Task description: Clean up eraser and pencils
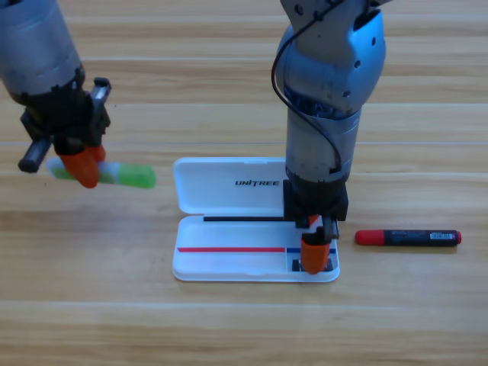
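Note:
My left gripper (82, 166) hangs over the table at the left, shut on the light green pencil (130, 176). That pencil lies nearly level in its grip, its brighter green end pointing right. The second pencil (408, 237), black with a red cap, rests on the table just right of the open white case (229, 263). Pointing straight down, my right gripper (314, 255) stands in the case's lower right corner. Under it, the dark eraser (329, 264) shows only as small dark bits on either side of the orange tips.
The case's lid (221, 183) lies open flat behind its tray, with the right arm (328, 114) rising above it. The left arm (38, 46) fills the upper left corner.

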Action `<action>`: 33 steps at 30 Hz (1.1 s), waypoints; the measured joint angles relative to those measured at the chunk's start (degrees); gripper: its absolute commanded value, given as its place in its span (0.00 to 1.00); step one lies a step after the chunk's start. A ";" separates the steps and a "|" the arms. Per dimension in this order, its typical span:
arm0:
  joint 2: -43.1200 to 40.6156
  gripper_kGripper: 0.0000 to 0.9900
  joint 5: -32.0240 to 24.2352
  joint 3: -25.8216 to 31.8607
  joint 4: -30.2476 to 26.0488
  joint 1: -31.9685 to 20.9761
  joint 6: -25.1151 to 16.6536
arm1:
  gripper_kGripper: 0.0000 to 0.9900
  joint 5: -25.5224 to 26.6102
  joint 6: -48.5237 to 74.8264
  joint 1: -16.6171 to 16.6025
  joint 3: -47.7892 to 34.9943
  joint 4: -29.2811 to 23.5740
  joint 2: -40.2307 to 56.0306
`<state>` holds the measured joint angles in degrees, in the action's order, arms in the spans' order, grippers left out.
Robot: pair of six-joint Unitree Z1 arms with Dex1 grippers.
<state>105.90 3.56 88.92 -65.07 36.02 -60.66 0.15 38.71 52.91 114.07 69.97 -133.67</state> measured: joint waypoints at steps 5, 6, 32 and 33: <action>0.00 0.00 0.22 0.00 -0.24 2.12 1.87 | 0.92 1.28 0.00 0.00 -1.06 0.48 2.10; 0.00 0.00 0.22 0.00 -0.24 2.42 2.22 | 0.92 1.89 0.00 0.01 -1.87 0.64 3.41; 8.36 0.00 -6.91 3.37 4.63 11.24 8.35 | 0.87 -3.00 11.86 -9.34 -28.15 -14.90 14.18; 8.86 0.00 -6.91 3.37 5.42 11.42 8.36 | 0.87 -3.00 12.28 -9.64 -28.18 -15.22 13.34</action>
<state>114.76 -3.35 92.29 -59.65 47.44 -52.30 -2.85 50.99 43.26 85.89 54.75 -120.33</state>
